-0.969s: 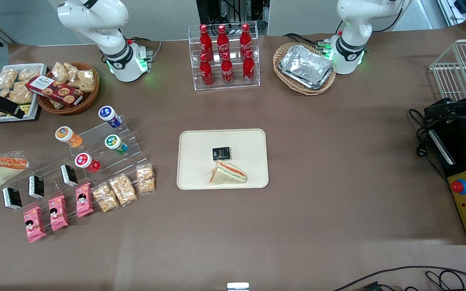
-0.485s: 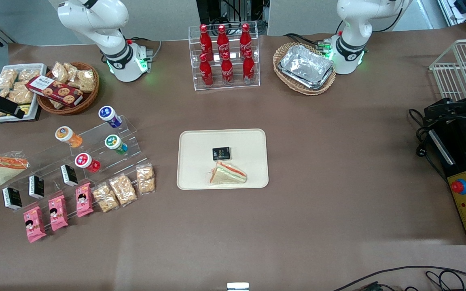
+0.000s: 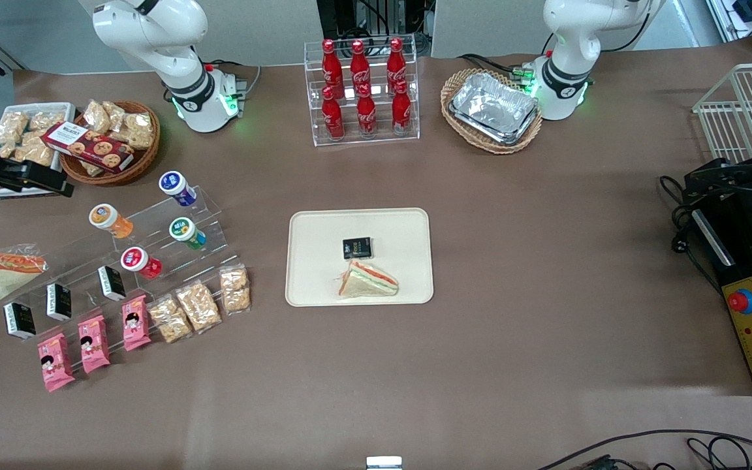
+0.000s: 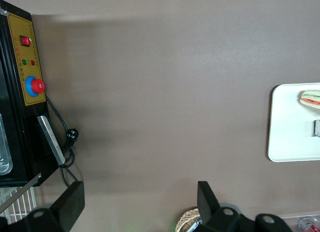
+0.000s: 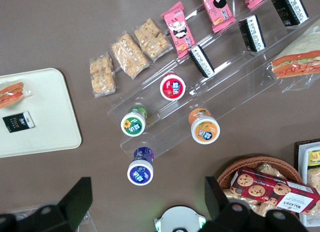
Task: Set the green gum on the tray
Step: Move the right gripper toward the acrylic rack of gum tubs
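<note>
- The brown worktop has wide open room between the tray and the parked arm's end. The nearest strip to the front camera has black cables and a small white box on it.
- The tray lies mid-worktop with bare worktop on all four edges. A wrapped sandwich and a small black packet lie on it, and the third toward the working arm's end is free.
- A clear stepped stand sits at the working arm's end, well apart from the tray.
- The gripper hangs above the worktop at the working arm's end, high over the stand and the wicker basket. Its fingers are spread wide with nothing between them.
- The green gum stands tilted on the stand's middle step. It is between the blue-lidded bottle, farther from the front camera, and the red bottle, nearer to it. An orange bottle sits beside it, with clear gaps all round.
- The gum's white lid carries a green-and-yellow label whose writing cannot be read.
</note>
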Action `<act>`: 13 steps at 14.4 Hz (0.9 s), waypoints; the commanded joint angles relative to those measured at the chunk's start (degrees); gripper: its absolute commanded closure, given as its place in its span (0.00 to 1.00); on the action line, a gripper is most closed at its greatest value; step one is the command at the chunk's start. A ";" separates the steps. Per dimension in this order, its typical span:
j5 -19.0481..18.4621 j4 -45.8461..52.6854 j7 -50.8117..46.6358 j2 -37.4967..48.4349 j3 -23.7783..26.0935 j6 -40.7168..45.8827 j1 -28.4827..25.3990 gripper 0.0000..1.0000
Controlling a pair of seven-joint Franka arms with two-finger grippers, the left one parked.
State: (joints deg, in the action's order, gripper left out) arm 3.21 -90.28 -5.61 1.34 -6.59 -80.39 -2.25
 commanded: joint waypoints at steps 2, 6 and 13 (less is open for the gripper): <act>0.39 -4.20 -0.37 5.59 -0.09 -0.02 -1.17 0.00; 0.04 -11.38 -0.37 8.31 -0.09 -4.84 -1.26 0.00; -0.05 -31.88 -0.37 14.83 0.00 -22.95 -1.44 0.00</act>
State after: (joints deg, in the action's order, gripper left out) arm 3.20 -116.08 -5.60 12.68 -6.57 -98.64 -3.19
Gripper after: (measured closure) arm 0.000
